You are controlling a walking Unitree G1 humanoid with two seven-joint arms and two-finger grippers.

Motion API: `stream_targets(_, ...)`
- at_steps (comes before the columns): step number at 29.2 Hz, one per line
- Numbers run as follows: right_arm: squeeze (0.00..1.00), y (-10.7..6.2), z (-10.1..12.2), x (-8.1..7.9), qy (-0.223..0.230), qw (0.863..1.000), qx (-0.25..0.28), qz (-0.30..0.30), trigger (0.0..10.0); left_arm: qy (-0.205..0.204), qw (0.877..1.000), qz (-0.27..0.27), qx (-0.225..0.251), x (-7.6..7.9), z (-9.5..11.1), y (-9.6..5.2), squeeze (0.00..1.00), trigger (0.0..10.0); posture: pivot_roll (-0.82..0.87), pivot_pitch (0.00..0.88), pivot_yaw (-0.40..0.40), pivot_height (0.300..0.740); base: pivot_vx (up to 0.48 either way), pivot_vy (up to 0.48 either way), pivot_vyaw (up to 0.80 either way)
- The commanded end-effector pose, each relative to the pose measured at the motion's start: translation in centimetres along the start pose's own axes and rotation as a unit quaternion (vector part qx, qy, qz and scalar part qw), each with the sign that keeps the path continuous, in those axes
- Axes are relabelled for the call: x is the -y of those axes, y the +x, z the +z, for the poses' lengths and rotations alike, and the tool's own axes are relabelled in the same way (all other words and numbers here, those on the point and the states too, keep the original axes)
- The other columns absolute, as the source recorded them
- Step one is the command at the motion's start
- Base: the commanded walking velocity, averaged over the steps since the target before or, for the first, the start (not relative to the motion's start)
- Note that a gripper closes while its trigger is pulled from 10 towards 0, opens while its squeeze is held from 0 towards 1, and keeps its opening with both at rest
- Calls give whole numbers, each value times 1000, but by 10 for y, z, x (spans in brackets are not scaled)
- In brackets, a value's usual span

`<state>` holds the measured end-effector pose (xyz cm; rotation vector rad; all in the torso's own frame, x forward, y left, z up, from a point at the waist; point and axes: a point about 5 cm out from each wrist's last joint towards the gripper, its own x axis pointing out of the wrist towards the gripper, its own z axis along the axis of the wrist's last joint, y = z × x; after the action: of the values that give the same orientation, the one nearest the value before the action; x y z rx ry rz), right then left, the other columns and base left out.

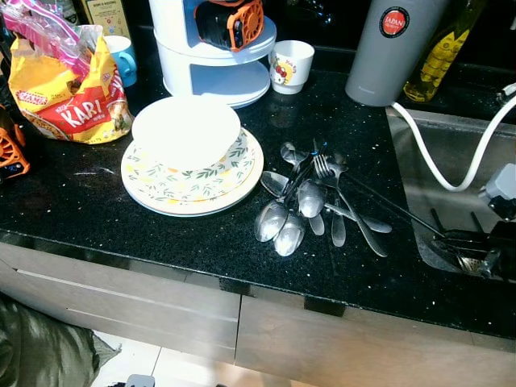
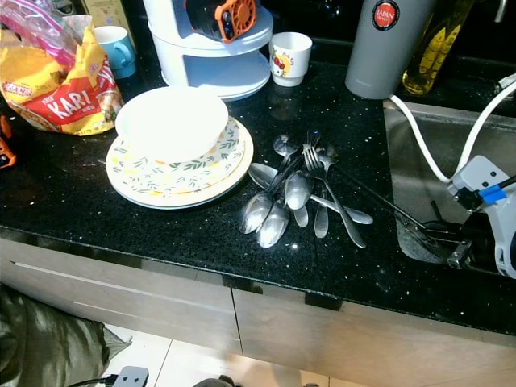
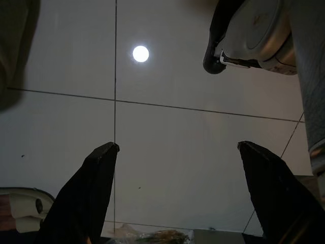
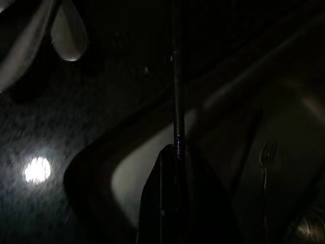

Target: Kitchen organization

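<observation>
A pile of steel spoons and forks (image 1: 310, 201) lies on the black countertop (image 1: 89, 201), just right of a stack of leaf-patterned plates (image 1: 193, 181) with a white bowl (image 1: 185, 129) on top. My right gripper (image 2: 439, 234) hovers over the sink's (image 1: 451, 153) near edge, shut on a thin dark utensil handle (image 2: 371, 197) that reaches back into the pile. In the right wrist view the fingers (image 4: 172, 203) clamp that handle (image 4: 176, 76), and a fork (image 4: 264, 152) lies in the sink. My left gripper (image 3: 177, 147) hangs open over floor tiles.
At the back stand a white tiered stand (image 1: 214, 56), a small white cup (image 1: 290, 64), a grey flask (image 1: 391, 48), an oil bottle (image 1: 443, 48) and a blue mug (image 1: 122, 56). A yellow snack bag (image 1: 68, 97) lies far left. A white hose (image 1: 439, 161) loops over the sink.
</observation>
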<state>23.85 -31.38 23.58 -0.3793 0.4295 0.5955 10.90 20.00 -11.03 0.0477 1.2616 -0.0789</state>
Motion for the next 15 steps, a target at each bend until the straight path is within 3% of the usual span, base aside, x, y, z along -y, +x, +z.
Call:
stream_targets(1, 0, -4, 5, 3, -1, 1000, 28, -10, 0, -3, 1000, -7, -14, 5, -8, 0, 0, 10000, -31, 111, -36, 740, 0, 0, 0)
stream_targets(6, 0, -7, 10, 6, 6, 998, 63, -21, 0, -2, 1000, -7, -15, 5, -7, 0, 0, 10000, -33, 110, -31, 740, 0, 0, 0)
stream_targets(7, 0, -12, 13, 10, 15, 994, 101, -34, 0, -1, 1000, -7, -15, 5, -8, 0, 0, 10000, -33, 111, -30, 740, 0, 0, 0)
stream_targets(15, 0, -22, 18, 11, 35, 982, 182, -35, 0, 2, 1000, -5, -14, 1, -8, 0, 0, 10000, -34, 111, -21, 740, 0, 0, 0)
